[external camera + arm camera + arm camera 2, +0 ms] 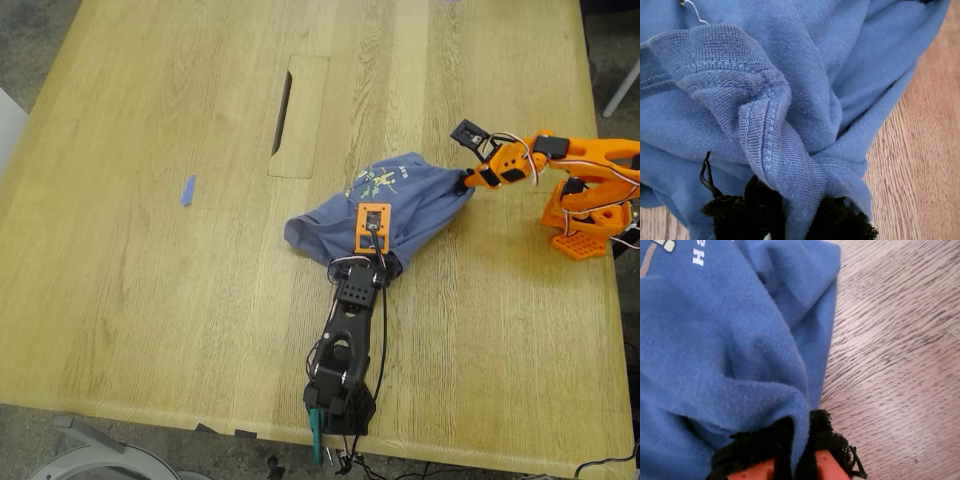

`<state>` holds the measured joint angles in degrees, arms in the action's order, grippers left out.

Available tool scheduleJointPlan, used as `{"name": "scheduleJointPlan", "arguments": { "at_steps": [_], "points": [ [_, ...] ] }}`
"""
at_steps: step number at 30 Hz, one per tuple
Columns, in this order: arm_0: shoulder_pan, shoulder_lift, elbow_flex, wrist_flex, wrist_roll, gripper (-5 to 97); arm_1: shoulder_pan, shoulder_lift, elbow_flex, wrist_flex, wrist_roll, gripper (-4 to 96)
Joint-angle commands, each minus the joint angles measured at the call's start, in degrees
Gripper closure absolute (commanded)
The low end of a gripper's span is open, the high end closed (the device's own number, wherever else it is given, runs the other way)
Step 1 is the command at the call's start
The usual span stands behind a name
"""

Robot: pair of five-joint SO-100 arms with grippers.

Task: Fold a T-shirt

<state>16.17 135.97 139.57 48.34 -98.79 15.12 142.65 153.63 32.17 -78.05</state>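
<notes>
T-shirt (400, 205) bunched; both grippers apparently pinch its fabric.

One arm (345, 340) was black throughout: boxy servo segments, a perforated plate near the wrist, and a thin black cable looping down its side. An orange square camera housing (372, 228) with a dark lens sat at its tip, and a teal part showed at its base (317, 424). The other arm (560, 165) was bright orange with black servo blocks, red and white wires arching over the joints, and a perforated orange base (580, 240).

My first gripper (795, 220) had fingers wrapped in fuzzy black padding. My second gripper (790, 460) had orange fingers (830, 467), black-padded at the tips.
</notes>
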Motion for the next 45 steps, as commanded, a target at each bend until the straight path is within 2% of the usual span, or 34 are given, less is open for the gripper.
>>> {"name": "scheduleJointPlan", "arguments": {
  "at_steps": [1, 7, 9, 13, 16, 19, 22, 27, 37, 41, 45],
  "points": [
    [2.11, 3.6, 0.7, -0.53, -0.35, 92, -1.23, 3.25, 4.31, -4.22, -0.62, 91.3],
    [6.06, 7.56, 6.06, -0.97, -0.26, 91, -4.57, 10.63, 12.22, -2.99, -0.35, 91.2],
    [6.15, 9.84, 8.09, -0.97, -0.26, 88, -4.39, 14.24, 15.03, -2.2, 0.18, 86.9],
    [6.24, 14.94, 11.69, -0.44, 0.53, 65, -3.25, 20.74, 18.9, -1.32, 1.49, 70.1],
    [7.12, 16.08, 12.57, 0.35, -0.35, 41, -3.34, 25.75, 20.3, 1.58, 2.02, 51.6],
    [7.12, 16.26, 11.43, 3.87, -1.67, 25, -3.96, 29.88, 20.39, 5.54, 2.55, 48.4],
    [6.94, 16.08, 8.44, 8.09, -4.92, 15, -3.52, 33.05, 18.72, 10.02, 2.64, 47.5],
    [6.42, 14.85, 0.79, 13.45, -5.1, 10, -3.25, 34.37, 10.99, 19.69, 2.81, 43.1],
    [8.09, 8.53, -14.94, 16.35, -2.72, 9, -7.56, 39.9, -5.36, 43.68, 4.22, 40.4],
    [9.93, 6.59, -18.02, 15.56, -1.93, 9, -11.16, 40.69, -9.32, 46.05, 4.57, 41.7],
    [9.76, 3.43, -20.21, 8.88, -0.62, 11, -12.04, 32.87, -14.59, 39.99, 4.22, 43.6]
  ]
}}
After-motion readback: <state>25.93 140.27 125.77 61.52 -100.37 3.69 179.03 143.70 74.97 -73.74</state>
